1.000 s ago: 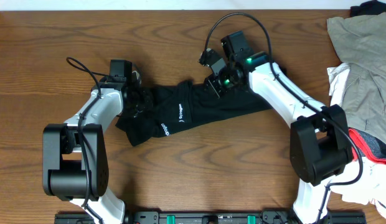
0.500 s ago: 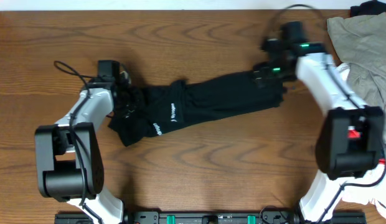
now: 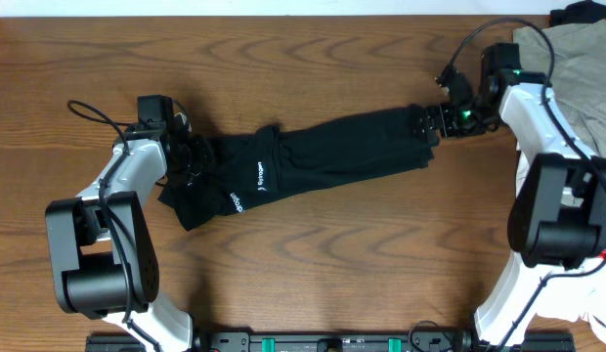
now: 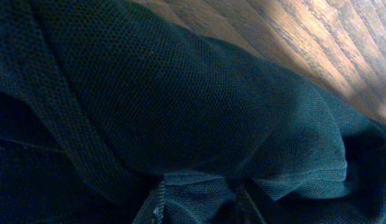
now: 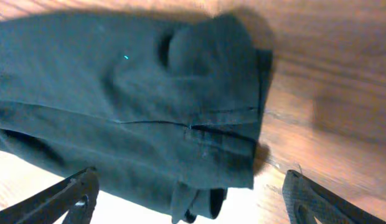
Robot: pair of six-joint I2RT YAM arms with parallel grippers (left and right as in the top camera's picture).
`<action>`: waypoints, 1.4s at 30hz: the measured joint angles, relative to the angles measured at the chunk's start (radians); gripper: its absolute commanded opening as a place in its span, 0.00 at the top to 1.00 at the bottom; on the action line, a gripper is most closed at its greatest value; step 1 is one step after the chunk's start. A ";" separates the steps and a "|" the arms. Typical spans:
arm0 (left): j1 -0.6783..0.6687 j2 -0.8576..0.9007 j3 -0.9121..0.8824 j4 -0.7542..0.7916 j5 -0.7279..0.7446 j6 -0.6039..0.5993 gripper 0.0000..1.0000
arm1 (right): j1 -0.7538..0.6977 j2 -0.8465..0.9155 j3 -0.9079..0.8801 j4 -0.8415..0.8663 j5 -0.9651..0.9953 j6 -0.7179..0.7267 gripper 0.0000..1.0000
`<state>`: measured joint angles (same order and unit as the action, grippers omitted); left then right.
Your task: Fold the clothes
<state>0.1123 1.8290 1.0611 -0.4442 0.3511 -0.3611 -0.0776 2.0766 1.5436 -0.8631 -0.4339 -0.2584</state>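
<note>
The clothes (image 3: 323, 161), one long black garment with small white lettering (image 3: 258, 176), lie stretched slantwise across the table's middle. My left gripper (image 3: 189, 159) is at the garment's bunched left end. In the left wrist view its fingers (image 4: 157, 205) pinch a fold of black mesh fabric (image 4: 180, 93) that fills the frame. My right gripper (image 3: 432, 123) hovers at the garment's right end, with the jaws wide apart. In the right wrist view the cloth's hemmed end (image 5: 199, 124) lies flat on the wood between and beyond the spread fingers (image 5: 81, 193), touching neither.
A beige-khaki garment (image 3: 577, 68) and a white cloth (image 3: 531, 122) are heaped at the table's right edge, just behind my right arm. A red-and-white item (image 3: 582, 227) lies lower right and a dark item (image 3: 577, 12) sits in the top right corner.
My right gripper moved right, from over the garment's middle to its right end, and opened. My left gripper drifted left, still holding its end.
</note>
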 measured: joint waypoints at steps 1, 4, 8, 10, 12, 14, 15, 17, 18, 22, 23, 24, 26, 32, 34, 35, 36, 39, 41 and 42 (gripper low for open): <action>0.000 0.000 0.000 0.000 0.000 0.000 0.61 | 0.000 0.014 0.000 0.000 -0.002 -0.001 0.07; 0.000 0.000 0.000 0.000 0.000 0.000 0.61 | -0.002 0.059 0.000 0.003 -0.008 -0.006 0.07; 0.000 0.000 0.000 0.000 0.000 0.000 0.61 | -0.004 0.079 0.006 0.019 -0.022 -0.014 0.07; 0.000 0.000 0.001 0.000 0.000 0.000 0.61 | -0.004 0.084 0.006 0.024 -0.024 -0.015 0.09; 0.000 0.000 0.001 0.000 0.000 0.000 0.61 | -0.003 0.085 0.007 0.025 -0.028 -0.015 0.10; 0.000 0.000 0.001 0.000 -0.001 0.000 0.61 | -0.004 0.089 0.008 0.024 -0.039 -0.015 0.11; 0.000 0.000 0.001 0.000 -0.001 0.000 0.61 | -0.004 0.090 0.009 0.024 -0.047 -0.016 0.11; 0.000 0.000 0.001 0.000 -0.001 0.000 0.61 | -0.003 0.096 0.013 0.016 -0.067 -0.017 0.14; 0.000 0.000 0.001 0.000 -0.001 0.000 0.61 | -0.002 0.099 0.014 0.012 -0.076 -0.019 0.17; 0.000 0.000 0.001 -0.001 -0.002 0.000 0.61 | 0.014 0.117 0.022 0.005 -0.100 -0.028 0.49; 0.000 0.000 0.001 -0.001 -0.002 0.000 0.61 | 0.024 0.124 0.023 0.003 -0.106 -0.026 0.58; 0.000 0.000 0.001 -0.001 -0.002 0.000 0.61 | 0.032 0.129 0.024 0.005 -0.111 -0.027 0.69; 0.000 0.000 0.001 -0.002 -0.002 0.000 0.61 | 0.045 0.142 0.024 0.005 -0.119 -0.028 0.87; 0.000 0.000 0.001 -0.002 -0.005 0.000 0.61 | 0.048 0.151 0.024 0.003 -0.118 -0.009 0.99; 0.000 0.000 0.001 -0.002 -0.005 0.000 0.61 | 0.044 0.151 0.024 0.000 -0.111 0.003 0.99; 0.000 0.000 0.001 -0.002 -0.006 0.000 0.61 | 0.042 0.151 0.024 -0.001 -0.111 0.007 0.99; 0.000 0.000 0.001 -0.002 -0.005 0.000 0.61 | 0.036 0.150 0.024 -0.003 -0.109 0.013 0.98; 0.000 0.000 0.001 -0.003 -0.006 0.000 0.61 | 0.006 0.138 0.023 -0.004 -0.082 0.020 0.99; 0.000 0.000 0.002 -0.004 -0.006 0.000 0.61 | -0.014 0.121 0.018 -0.010 -0.066 0.023 0.99; 0.000 0.000 0.002 -0.004 -0.006 0.000 0.61 | -0.023 0.105 0.015 -0.018 -0.062 0.024 0.99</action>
<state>0.1123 1.8290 1.0630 -0.4480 0.3454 -0.3607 -0.1009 2.1818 1.5585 -0.8810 -0.4961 -0.2340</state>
